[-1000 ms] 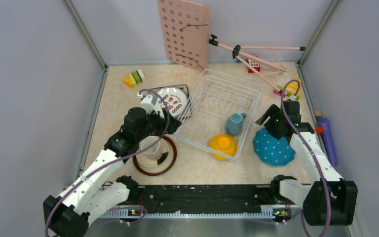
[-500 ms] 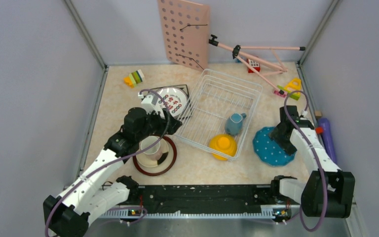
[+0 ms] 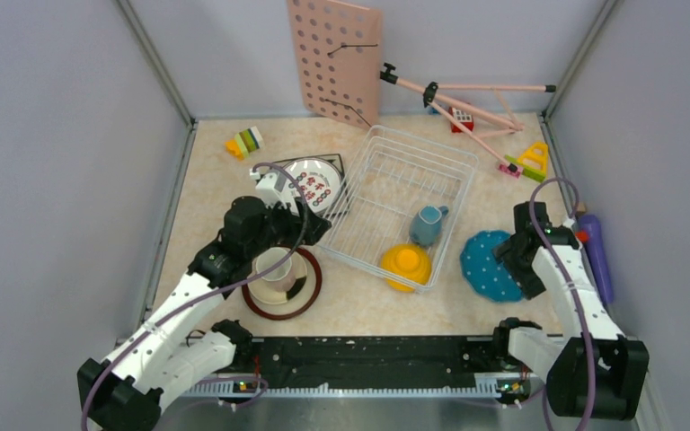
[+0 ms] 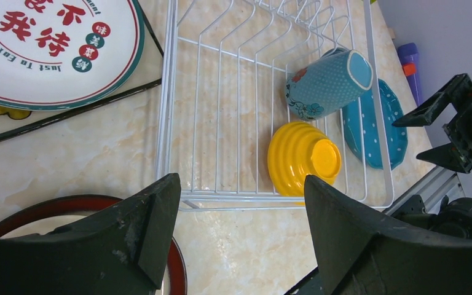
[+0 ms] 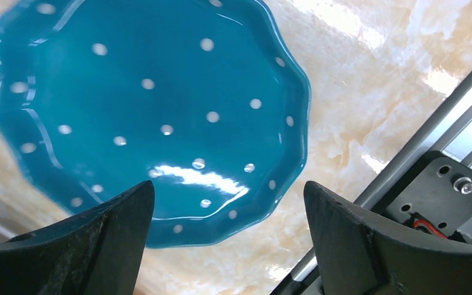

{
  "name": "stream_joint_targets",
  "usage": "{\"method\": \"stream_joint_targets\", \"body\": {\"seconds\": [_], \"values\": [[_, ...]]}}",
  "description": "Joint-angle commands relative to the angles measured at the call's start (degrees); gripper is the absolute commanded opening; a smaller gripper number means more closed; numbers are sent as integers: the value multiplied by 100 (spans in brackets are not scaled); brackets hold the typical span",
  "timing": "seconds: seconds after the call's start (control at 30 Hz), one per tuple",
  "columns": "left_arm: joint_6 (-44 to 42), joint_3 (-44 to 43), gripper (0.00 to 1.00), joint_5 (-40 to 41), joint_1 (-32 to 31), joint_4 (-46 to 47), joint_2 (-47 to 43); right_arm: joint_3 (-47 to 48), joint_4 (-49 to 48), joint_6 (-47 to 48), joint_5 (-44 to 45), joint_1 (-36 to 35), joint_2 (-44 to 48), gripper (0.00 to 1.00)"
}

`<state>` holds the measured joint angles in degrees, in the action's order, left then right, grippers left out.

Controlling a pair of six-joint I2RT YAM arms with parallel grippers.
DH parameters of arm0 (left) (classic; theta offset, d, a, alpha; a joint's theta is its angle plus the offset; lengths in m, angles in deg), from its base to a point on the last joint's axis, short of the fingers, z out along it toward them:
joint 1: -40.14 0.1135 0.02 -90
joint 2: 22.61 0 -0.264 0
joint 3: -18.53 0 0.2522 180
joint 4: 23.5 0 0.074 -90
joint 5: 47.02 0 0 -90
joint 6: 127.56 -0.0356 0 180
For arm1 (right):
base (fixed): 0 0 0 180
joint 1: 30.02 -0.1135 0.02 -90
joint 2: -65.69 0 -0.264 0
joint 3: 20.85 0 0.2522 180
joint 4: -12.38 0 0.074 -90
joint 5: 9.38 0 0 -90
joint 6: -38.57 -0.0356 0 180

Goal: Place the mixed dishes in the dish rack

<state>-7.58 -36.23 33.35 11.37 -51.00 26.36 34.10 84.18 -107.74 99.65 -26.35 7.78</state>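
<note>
Over the last second the right arm has drawn back toward its base, and the blue polka-dot plate [image 3: 483,267] still lies flat on the table. The right gripper [image 3: 514,259] hangs just above the plate's right edge with its jaws spread wide and nothing between them. In the right wrist view, the plate [image 5: 147,92] fills the space below and ahead of the fingers, which do not touch it.

The left arm has not shifted. The left gripper [image 3: 310,226] is released too, jaws well apart and empty, hovering over the far edge of the brown-rimmed plate [image 3: 311,289]. Directly ahead of it sits the dish rack [image 4: 166,92], its near rim just beyond the fingertips. Inside the rack, ahead and to the right of this gripper, the yellow bowl [image 4: 301,157] lies tipped against the near rim, and the blue-grey mug [image 4: 326,83] lies on its side just past the bowl. Ahead and to the left of the gripper, outside the rack, the white plate with characters [image 4: 49,49] rests on top of the square floral plate [image 4: 67,114].
</note>
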Motion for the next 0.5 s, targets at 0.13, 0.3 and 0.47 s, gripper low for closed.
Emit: {"method": "stream_joint_targets", "body": {"seconds": [0.13,0.3,0.47], "values": [[-88,0,78,-116,4,144,-187,-478,-214,-446,11,47,-445,88],[-106,3,78,-131,7,154,-146,-860,-770,-491,-462,64,-591,87],[-115,2,78,-142,11,170,-83,-1185,-1518,-582,-1023,66,-699,80]]}}
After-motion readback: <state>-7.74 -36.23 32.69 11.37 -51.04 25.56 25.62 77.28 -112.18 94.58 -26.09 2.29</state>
